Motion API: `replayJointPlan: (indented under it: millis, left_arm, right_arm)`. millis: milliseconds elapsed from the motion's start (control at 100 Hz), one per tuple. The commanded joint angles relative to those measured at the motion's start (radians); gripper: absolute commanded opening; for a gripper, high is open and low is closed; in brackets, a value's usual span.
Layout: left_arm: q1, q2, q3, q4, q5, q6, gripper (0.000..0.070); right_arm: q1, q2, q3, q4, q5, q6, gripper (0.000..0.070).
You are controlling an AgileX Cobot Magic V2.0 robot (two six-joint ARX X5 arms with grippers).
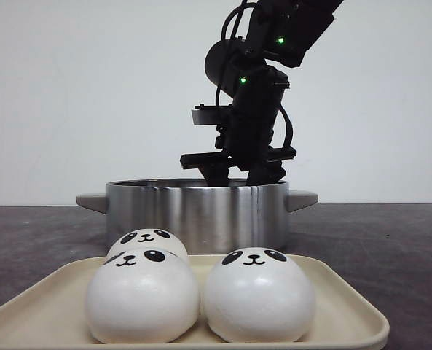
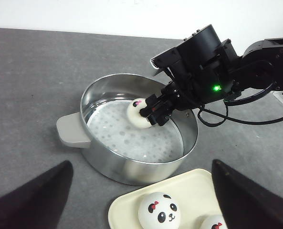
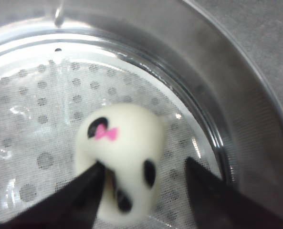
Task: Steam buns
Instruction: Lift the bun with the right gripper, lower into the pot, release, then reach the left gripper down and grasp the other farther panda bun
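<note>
Three white panda-faced buns (image 1: 143, 295) (image 1: 258, 295) (image 1: 148, 239) sit on a cream tray (image 1: 347, 306) at the front. Behind the tray stands a steel steamer pot (image 1: 194, 211). A fourth bun (image 2: 137, 112) (image 3: 122, 157), with a pink bow, lies tilted on the perforated liner inside the pot. My right gripper (image 1: 237, 171) (image 3: 143, 162) reaches into the pot, open around this bun: one finger touches its side and the other stands apart from it. My left gripper (image 2: 140, 162) hangs open above the tray and pot, holding nothing.
The pot has grey handles (image 2: 72, 131) on both sides and a tall rim close to the right fingers. In the left wrist view two of the tray's buns (image 2: 158, 210) (image 2: 213, 223) show on the tray (image 2: 127, 212). Dark grey tabletop (image 2: 31, 76) surrounds everything.
</note>
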Motion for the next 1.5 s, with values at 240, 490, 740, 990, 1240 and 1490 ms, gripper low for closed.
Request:
replayJointPlan:
  millis: [240, 490, 740, 990, 1240, 1490]
  left_arm:
    - [-0.005, 0.026, 0.019, 0.006, -0.001, -0.002, 0.0554]
    - [-0.019, 0.184, 0.019, 0.007, 0.061, -0.079, 0.0546]
    - [-0.129, 0.462, 0.019, 0.046, 0.087, -0.092, 0.0547]
    - [-0.205, 0.724, 0.022, 0.137, 0.07, -0.175, 0.055]
    - [-0.258, 0.919, 0.023, 0.25, 0.036, -0.185, 0.055]
    - [-0.282, 1.011, 0.023, 0.317, -0.04, -0.186, 0.0549]
  right_arm:
    - [0.007, -0.026, 0.136, -0.167, 0.004, -0.003, 0.04]
    - [0.064, -0.254, 0.23, -0.28, 0.002, -0.003, 0.0]
    - [0.22, -0.567, 0.23, -0.326, 0.027, 0.001, 0.0]
    - [0.382, -0.761, 0.23, -0.34, 0.192, 0.016, 0.0]
    - [0.414, -0.822, 0.23, -0.371, 0.248, 0.039, 0.0]
    - [0.414, -0.821, 0.23, -0.418, 0.271, 0.079, 0.0]
